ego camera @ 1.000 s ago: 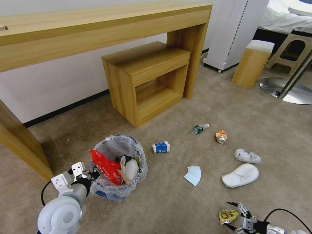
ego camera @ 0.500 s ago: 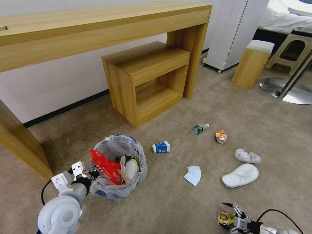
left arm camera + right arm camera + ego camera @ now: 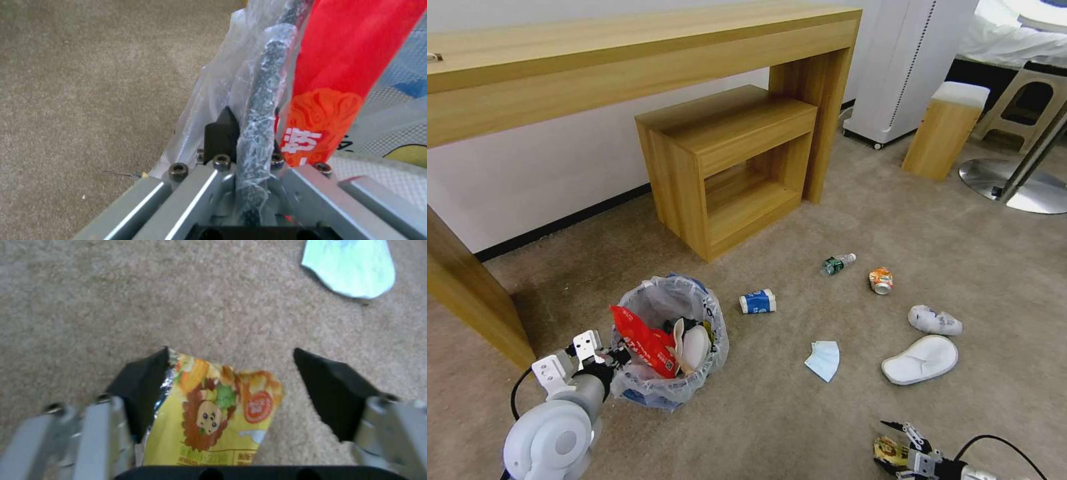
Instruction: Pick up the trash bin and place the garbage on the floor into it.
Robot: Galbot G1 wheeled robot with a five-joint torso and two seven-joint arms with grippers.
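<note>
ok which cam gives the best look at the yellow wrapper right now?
Right wrist view: the yellow wrapper sits large between the open fingers of the right gripper, print readable, one finger touching its edge. Head view shows it small at the frame's bottom edge, partly behind the gripper. Left wrist view faces the trash bin instead.

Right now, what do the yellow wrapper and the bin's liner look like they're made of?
Yellow wrapper: probably foil-lined plastic film, glossy print with a silvery torn edge, between the open right pincer's fingers. Trash bin liner: thin translucent plastic, crinkled and shiny.
</note>
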